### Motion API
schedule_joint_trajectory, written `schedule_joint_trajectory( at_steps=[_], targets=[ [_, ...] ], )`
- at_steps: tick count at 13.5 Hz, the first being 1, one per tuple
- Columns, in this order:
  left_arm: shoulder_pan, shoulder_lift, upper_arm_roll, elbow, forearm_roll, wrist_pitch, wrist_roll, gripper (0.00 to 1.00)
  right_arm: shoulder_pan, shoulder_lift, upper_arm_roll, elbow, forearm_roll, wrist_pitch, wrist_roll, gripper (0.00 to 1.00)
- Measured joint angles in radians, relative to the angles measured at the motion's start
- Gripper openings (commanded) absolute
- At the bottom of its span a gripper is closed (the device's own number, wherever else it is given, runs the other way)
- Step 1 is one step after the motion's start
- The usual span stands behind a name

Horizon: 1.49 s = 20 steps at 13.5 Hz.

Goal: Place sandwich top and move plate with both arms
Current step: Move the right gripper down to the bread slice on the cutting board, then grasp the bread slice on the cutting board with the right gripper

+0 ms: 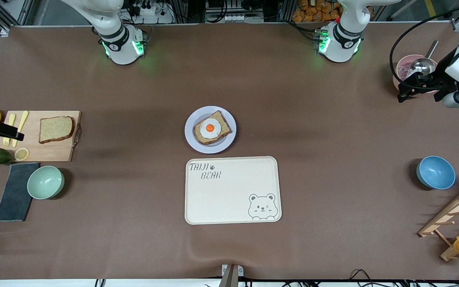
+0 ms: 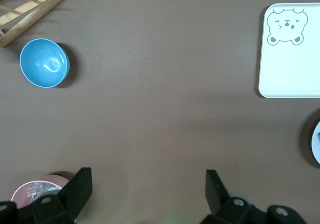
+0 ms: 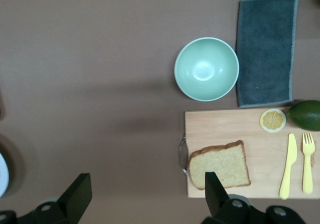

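Nothing is done yet. The right tool (image 1: 14, 133) hangs wide open and empty over the cutting board (image 1: 54, 149), just beside the sandwich top (image 1: 56, 129) lying there. The left tool (image 1: 407, 89), likewise open and empty, waits over the pink bowl (image 1: 401, 65). Mid-counter, the plate (image 1: 191, 137) carries the egg-topped slice (image 1: 212, 128), unmoved beside the bear tray (image 1: 233, 199).

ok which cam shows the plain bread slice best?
Right wrist view: the slice is large and almost fully visible on the board, by the right tool. Front view shows it whole but smaller. Left wrist view doesn't show it.
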Motion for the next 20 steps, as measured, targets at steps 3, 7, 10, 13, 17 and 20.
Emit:
schedule_joint_trajectory(
  at_steps=[3, 7, 10, 13, 17, 20],
  targets=[
    [-0.001, 0.004, 0.000, 0.000, 0.000, 0.000, 0.000, 1.00, -0.056, 0.067, 0.000, -0.005, 0.029, 0.018, -0.083, 1.00],
    [-0.001, 0.004, 0.000, 0.001, 0.000, 0.000, 0.000, 1.00, -0.109, 0.102, 0.000, -0.097, 0.030, 0.118, -0.193, 1.00],
    [-0.001, 0.004, 0.000, 0.002, 0.000, 0.000, 0.000, 1.00, -0.151, 0.128, -0.001, -0.138, 0.031, 0.147, -0.243, 1.00],
    [0.000, 0.004, 0.000, 0.003, 0.000, 0.000, 0.000, 1.00, -0.209, 0.185, -0.001, -0.155, 0.063, 0.223, -0.334, 0.97],
    [0.002, 0.004, 0.000, 0.004, 0.000, 0.000, 0.000, 1.00, -0.267, 0.280, -0.001, -0.157, 0.079, 0.266, -0.430, 0.91],
    [0.002, 0.004, 0.000, 0.006, 0.000, 0.000, 0.000, 1.00, -0.280, 0.320, -0.001, -0.174, 0.083, 0.305, -0.475, 0.83]
  ],
)
